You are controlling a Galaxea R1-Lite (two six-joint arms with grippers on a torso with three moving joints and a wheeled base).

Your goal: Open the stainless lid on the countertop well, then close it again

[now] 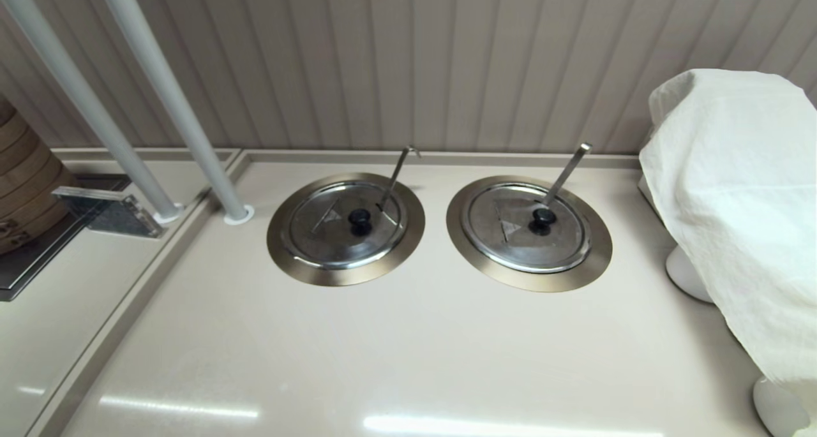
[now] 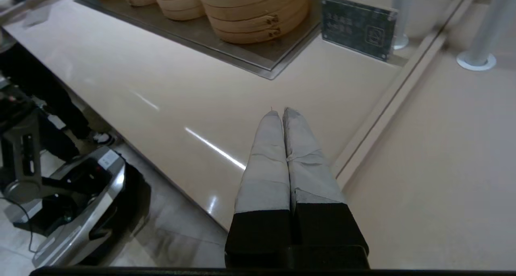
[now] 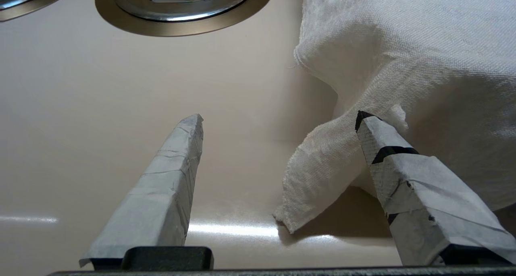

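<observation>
From the head camera, neither arm is in shot. The stainless lid sits flat and closed in the countertop well, the one nearer the counter's left edge and close to its back edge, just right of the two grey posts. Its black knob stands at the centre, and the thin hook-tipped rod pokes out through the notch toward the back wall. The twin lid with the flat straight handle lies beside it to the right, also closed. A white cloth drapes something at the counter's right edge.

Over to the left wrist: the left gripper hangs above the counter's front edge with its taped fingers pressed together, grasping nothing. Bamboo steamers and a small sign sit further along, and the well is not in this shot.

Right wrist now: the right gripper is spread wide and empty, low over the counter by the cloth, with only the twin ring plainly ahead.

So the opening step looks unstarted. Next move, as I read it: bring a gripper over the left-hand knob, jaws parted, clamp on it, and lift clear of the rod.
</observation>
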